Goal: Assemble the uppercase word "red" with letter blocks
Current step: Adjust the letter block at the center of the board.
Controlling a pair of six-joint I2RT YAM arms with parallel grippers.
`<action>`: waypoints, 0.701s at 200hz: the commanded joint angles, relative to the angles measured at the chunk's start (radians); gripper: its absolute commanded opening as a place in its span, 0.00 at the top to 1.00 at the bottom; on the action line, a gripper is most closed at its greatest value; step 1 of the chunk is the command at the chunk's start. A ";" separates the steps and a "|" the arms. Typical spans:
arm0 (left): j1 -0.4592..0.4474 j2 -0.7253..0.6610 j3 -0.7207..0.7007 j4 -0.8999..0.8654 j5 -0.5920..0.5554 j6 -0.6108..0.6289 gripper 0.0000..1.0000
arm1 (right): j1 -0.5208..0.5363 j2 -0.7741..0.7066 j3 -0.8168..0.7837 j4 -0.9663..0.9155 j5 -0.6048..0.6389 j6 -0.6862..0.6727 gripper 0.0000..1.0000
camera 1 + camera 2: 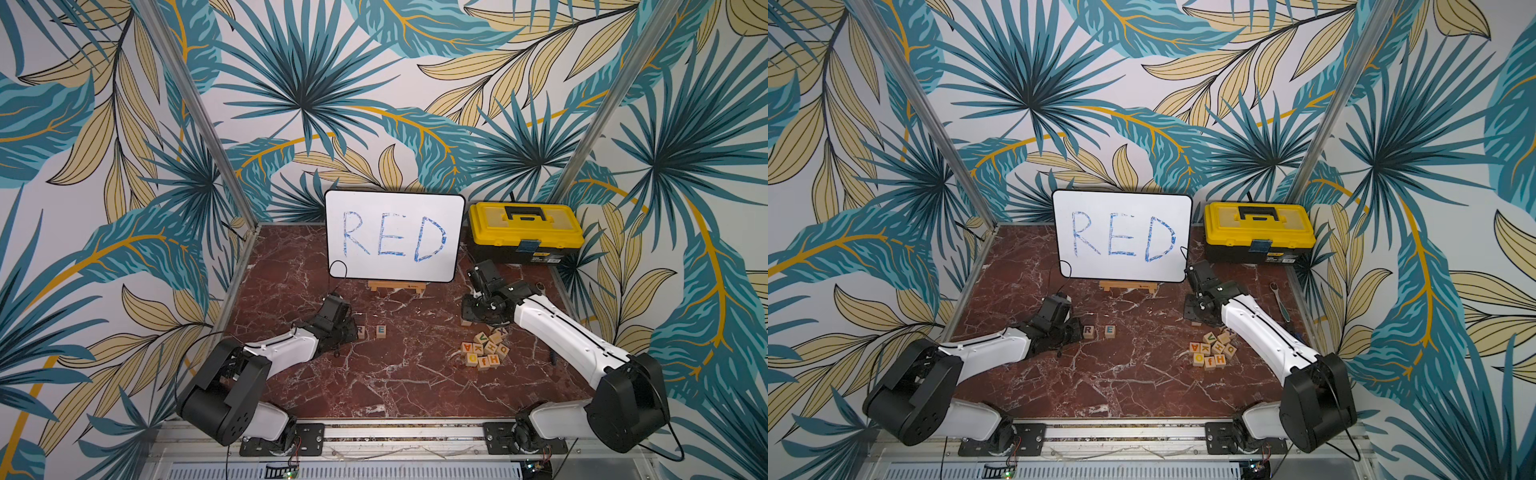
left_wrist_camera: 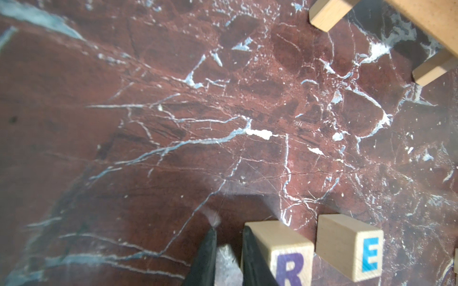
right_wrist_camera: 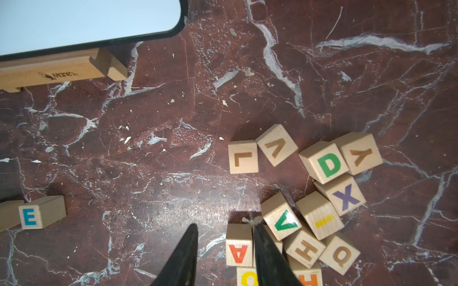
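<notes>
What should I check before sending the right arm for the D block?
1. R block and E block side by side, in order: ok.
2. Bare table beyond E for the third letter: ok.
3. D block visible in the pile, green letter showing: ok.
4. Room around D: not ok, Y block and X block touch it.
5. Right gripper empty, jaws apart: ok. Lined up on D: not ok, it sits by the A block.
6. Left gripper clear of R: cannot tell.

Whiteboard (image 1: 394, 237) handwritten "RED", R cube (image 2: 285, 255), E cube (image 2: 352, 247), D cube (image 3: 324, 162)
</notes>
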 commanded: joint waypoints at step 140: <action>0.118 -0.236 0.058 -0.178 -0.089 0.153 0.52 | -0.072 -0.010 -0.020 -0.062 0.013 0.001 0.60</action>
